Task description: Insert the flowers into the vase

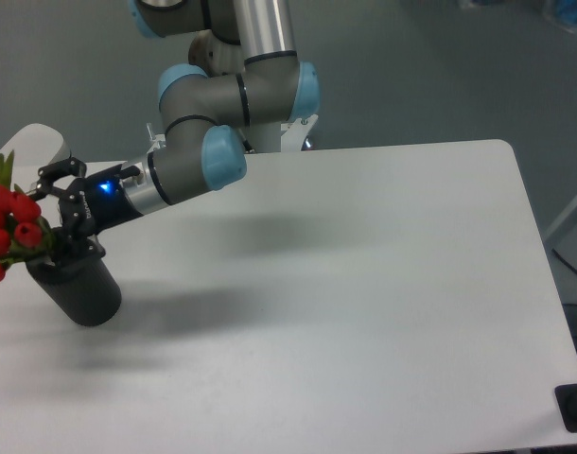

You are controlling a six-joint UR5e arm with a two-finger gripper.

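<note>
The fingers (54, 173) of the black two-finger gripper (60, 210) stand spread, holding nothing; the red-budded, green-leaved flowers (9, 227) sit in the matte black cylindrical vase (78, 287) on the white table (364, 284).

Red-budded flowers (9, 227) leaning left from the top of a tilted matte black vase (82, 288), table's left edge

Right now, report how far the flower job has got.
Done: the flowers sit in the top of the vase, red buds leaning out to the left. In hand: the gripper is beside the bunch, fingers spread, apparently released. Left: pull the arm clear; how deep the stems sit is hidden.
</note>
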